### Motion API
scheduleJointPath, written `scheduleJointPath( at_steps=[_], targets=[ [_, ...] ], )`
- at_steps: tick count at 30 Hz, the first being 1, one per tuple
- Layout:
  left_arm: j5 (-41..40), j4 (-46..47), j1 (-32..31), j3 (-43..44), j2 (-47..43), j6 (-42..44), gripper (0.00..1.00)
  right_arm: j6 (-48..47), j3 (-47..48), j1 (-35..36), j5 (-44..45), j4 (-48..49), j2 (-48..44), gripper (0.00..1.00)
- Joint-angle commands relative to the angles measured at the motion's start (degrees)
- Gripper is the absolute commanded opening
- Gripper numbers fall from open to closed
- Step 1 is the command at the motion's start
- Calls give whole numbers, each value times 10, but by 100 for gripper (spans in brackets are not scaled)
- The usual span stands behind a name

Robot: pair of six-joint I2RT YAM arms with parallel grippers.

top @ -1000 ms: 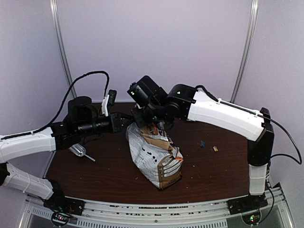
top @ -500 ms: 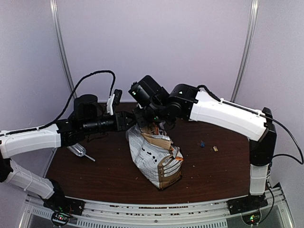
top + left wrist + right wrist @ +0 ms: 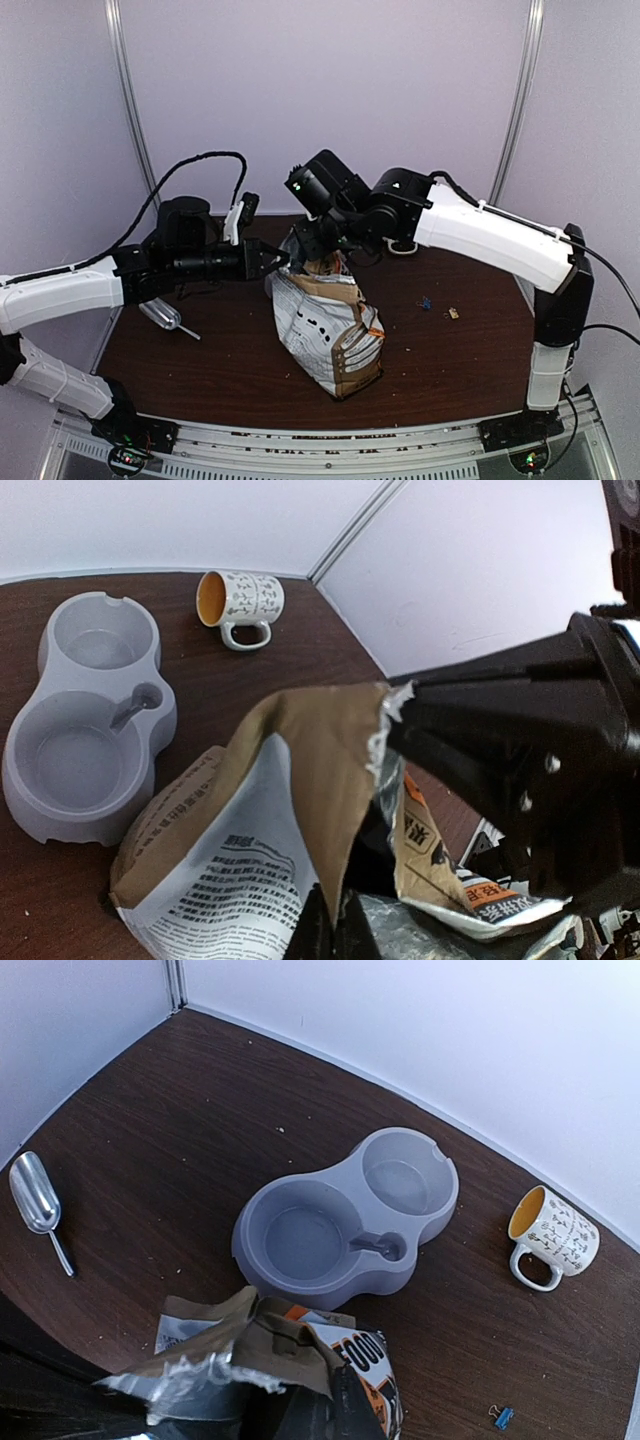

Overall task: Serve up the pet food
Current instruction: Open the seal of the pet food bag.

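Note:
The printed paper bag (image 3: 330, 335) stands upright mid-table with its torn top spread open. My left gripper (image 3: 283, 258) is shut on the bag's left top edge; in the left wrist view the brown flap of the bag (image 3: 330, 770) runs down between the closed jaws of that gripper (image 3: 338, 925). My right gripper (image 3: 318, 252) is shut on the opposite edge, and the right wrist view shows it (image 3: 340, 1405) pinching the crumpled top of the bag (image 3: 270, 1345). The pet food is hidden inside the bag.
The grey double bowl (image 3: 240, 1245) sits behind the bag, its hollows bare (image 3: 160, 695). A patterned mug (image 3: 555, 1235) lies on its side at the back. A metal scoop (image 3: 165, 318) lies at the left. A blue clip (image 3: 426, 303) lies right of the bag.
My left gripper has shut on the bag's top edge. The right arm has shifted slightly up and right, still holding the bag's top.

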Motion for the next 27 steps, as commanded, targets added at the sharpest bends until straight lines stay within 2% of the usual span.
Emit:
scheduleJointPath(
  at_steps=[1, 4, 5, 8, 11, 19, 27],
  targets=[
    [-57, -47, 8, 41, -30, 32, 0, -16, -15, -36, 65, -50, -60, 5],
    [-38, -46, 8, 52, -29, 35, 0, -25, -14, -46, 39, -52, -76, 9],
    [-17, -32, 7, 57, -24, 37, 0, -36, -12, -49, -7, -46, -91, 16],
    [10, -7, 8, 61, -16, 38, 0, -36, -13, -47, -105, -34, -110, 27],
    [31, 12, 8, 65, -8, 37, 0, -28, -20, -41, -149, -22, -126, 40],
    [46, 23, 8, 71, 1, 38, 0, -1, 19, 1, -104, -53, -86, 64],
    [61, 48, 8, 61, -3, 39, 0, 40, 46, 21, -64, -67, -26, 66]
  ],
)
